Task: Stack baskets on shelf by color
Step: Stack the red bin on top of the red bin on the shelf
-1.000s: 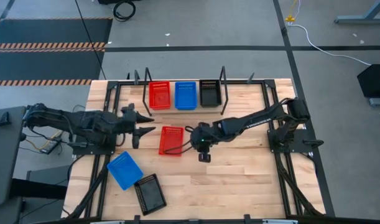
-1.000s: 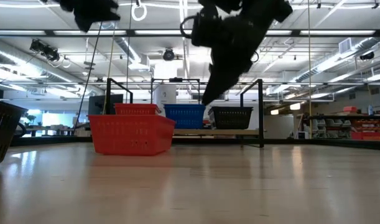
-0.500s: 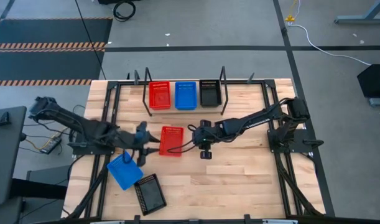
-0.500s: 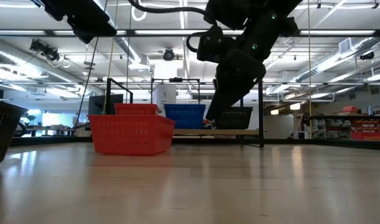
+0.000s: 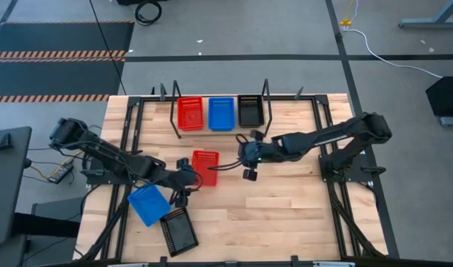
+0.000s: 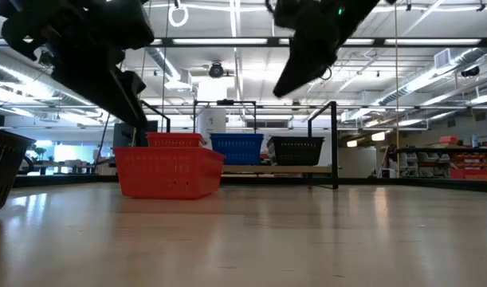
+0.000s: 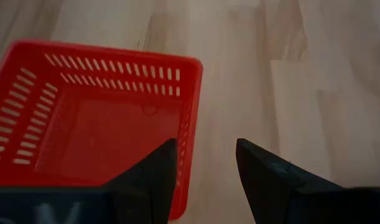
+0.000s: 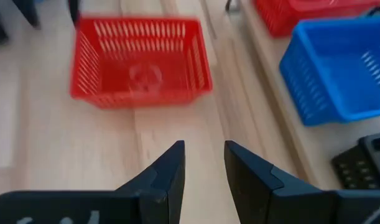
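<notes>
Left gripper released, straddling the loose red basket wall. Right gripper released, empty. Bench baskets partly hidden by arms.

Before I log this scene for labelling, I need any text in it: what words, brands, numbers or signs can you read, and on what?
None can be read.
Red basket on the table: plain slotted plastic, no label.
Shelf baskets: no visible markings.
Left gripper and right gripper: pale marks at each wrist picture's lower edge, cut off and too blurred to read.
Room behind the table: nothing legible.
</notes>
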You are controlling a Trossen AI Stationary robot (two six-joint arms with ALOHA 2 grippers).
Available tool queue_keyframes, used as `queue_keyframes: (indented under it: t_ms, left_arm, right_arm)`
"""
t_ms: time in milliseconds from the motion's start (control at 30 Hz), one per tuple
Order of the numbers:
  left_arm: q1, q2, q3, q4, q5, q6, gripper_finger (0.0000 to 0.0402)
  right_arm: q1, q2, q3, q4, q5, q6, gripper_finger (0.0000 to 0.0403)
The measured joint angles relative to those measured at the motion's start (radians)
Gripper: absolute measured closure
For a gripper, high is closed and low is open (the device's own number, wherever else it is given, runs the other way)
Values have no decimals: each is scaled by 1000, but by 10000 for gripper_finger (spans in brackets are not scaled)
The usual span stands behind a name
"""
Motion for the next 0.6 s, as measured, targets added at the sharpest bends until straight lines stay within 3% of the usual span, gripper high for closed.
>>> queue_keyframes:
  t_ms: [200,600]
  left_arm:
    - [-1,1,0,1,90,5,230]
    - [51,118,1,2,9,132,198]
  right_arm:
    - [33,-84,0,0,47,-28,284]
    - [33,-104,0,-4,48,-37,284]
